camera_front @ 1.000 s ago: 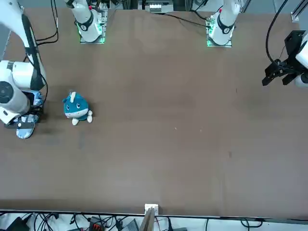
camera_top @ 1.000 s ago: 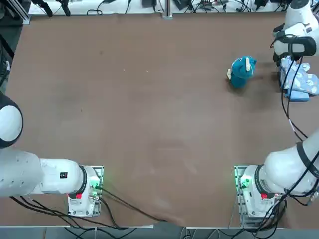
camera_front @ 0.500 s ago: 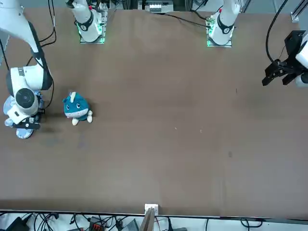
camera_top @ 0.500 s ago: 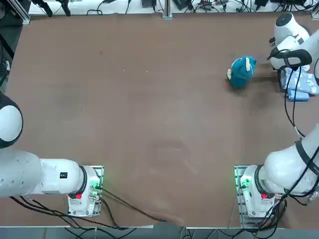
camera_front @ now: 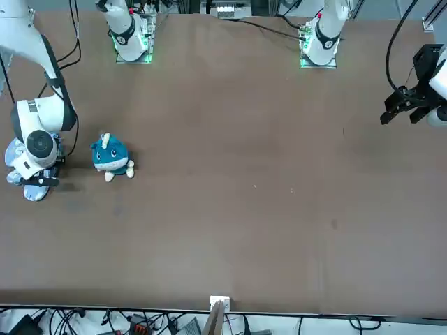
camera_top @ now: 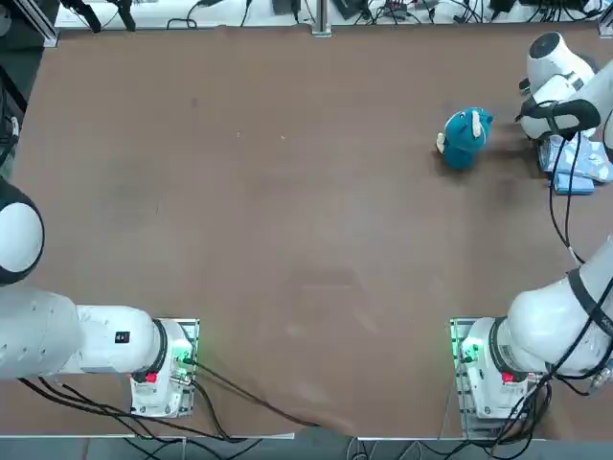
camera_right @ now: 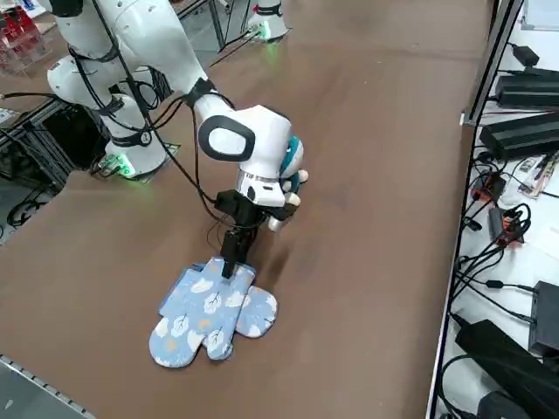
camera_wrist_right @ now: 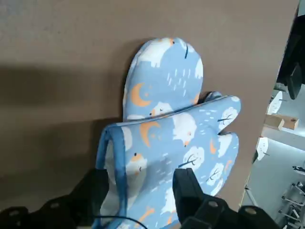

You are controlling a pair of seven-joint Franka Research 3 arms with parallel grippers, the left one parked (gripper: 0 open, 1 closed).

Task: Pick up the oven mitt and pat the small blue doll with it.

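Note:
Two alike pale blue oven mitts [camera_wrist_right: 181, 138] lie overlapped near the table's right edge, also seen in the right side view [camera_right: 214, 310] and the top view [camera_top: 578, 163]. My right gripper [camera_wrist_right: 140, 191] points down at the upper mitt's dark blue cuff [camera_wrist_right: 112, 157]. Its fingers [camera_wrist_right: 188, 188] stand apart, open, with the cuff end between them. In the right side view the gripper [camera_right: 229, 264] touches the mitt's cuff end. The small blue doll [camera_top: 466, 137] stands upright just left of the mitts, apart from them, and shows facing the front camera [camera_front: 110, 157].
The table's right edge [camera_right: 52, 384] runs close beside the mitts. My right arm's cables [camera_top: 560, 206] hang over the table near them. Cables and black boxes [camera_right: 524, 131] lie beyond the table's far edge.
My right hand has turned and settled lower over the mitts' cuff end, and its fingers have drawn slightly closer together. The doll and the mitts have not moved.

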